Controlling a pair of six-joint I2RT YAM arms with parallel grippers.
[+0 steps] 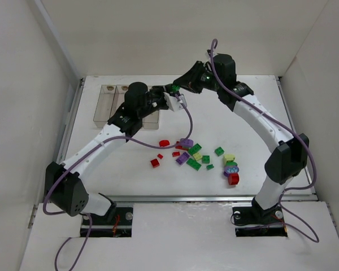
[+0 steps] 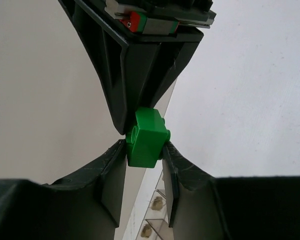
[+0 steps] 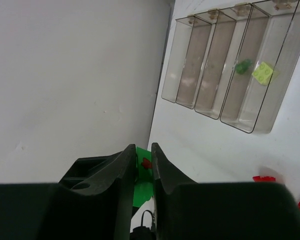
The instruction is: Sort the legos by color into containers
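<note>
A green lego [image 2: 147,137] hangs in the air between both grippers, above the table just right of the containers [image 1: 110,104]. My left gripper [image 2: 145,150] presses it from both sides with its fingertips. My right gripper [image 3: 143,150] grips the same brick [image 3: 141,167] from the opposite end, its jaws narrow. In the top view the two grippers meet at the brick [image 1: 174,88]. The four clear containers [image 3: 225,65] hold one green brick [image 3: 243,66] and one pale yellow brick [image 3: 263,72] in separate bins. Loose legos [image 1: 195,152] in red, green, purple and yellow lie mid-table.
White enclosure walls [image 1: 39,84] stand close on the left, back and right. A purple cable [image 1: 158,145] from the left arm droops over the loose bricks. A small stack of yellow, purple and red bricks [image 1: 231,169] sits near the right arm.
</note>
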